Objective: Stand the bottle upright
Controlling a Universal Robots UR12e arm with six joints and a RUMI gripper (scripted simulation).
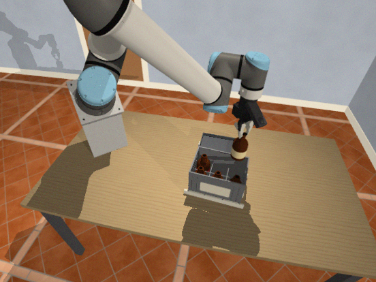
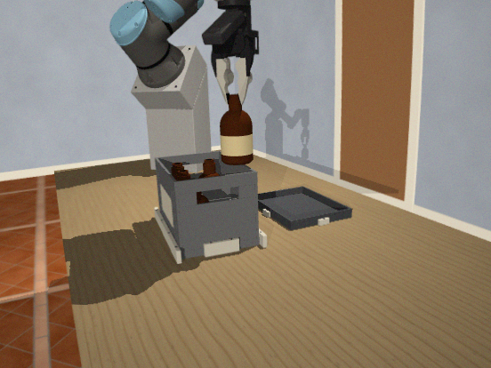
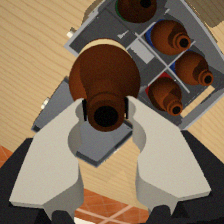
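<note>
My gripper (image 2: 234, 92) is shut on the neck of a brown bottle (image 2: 236, 134) with a cream label. The bottle hangs upright, its base just above the far right rim of the grey crate (image 2: 209, 206). It also shows in the top view (image 1: 240, 146) and in the wrist view (image 3: 104, 82), between my two fingers. Several brown bottles (image 1: 204, 166) stand in the crate's compartments (image 3: 175, 65). The dark grey tray (image 2: 304, 206) lies flat on the table, behind and to the right of the crate. In the top view the tray (image 1: 216, 143) lies just beyond the crate (image 1: 219, 176).
The robot's grey pedestal (image 1: 102, 124) stands at the table's far left corner. The wooden table top (image 2: 311, 295) spreads wide around crate and tray. The table's edges drop to a tiled floor (image 1: 34, 117).
</note>
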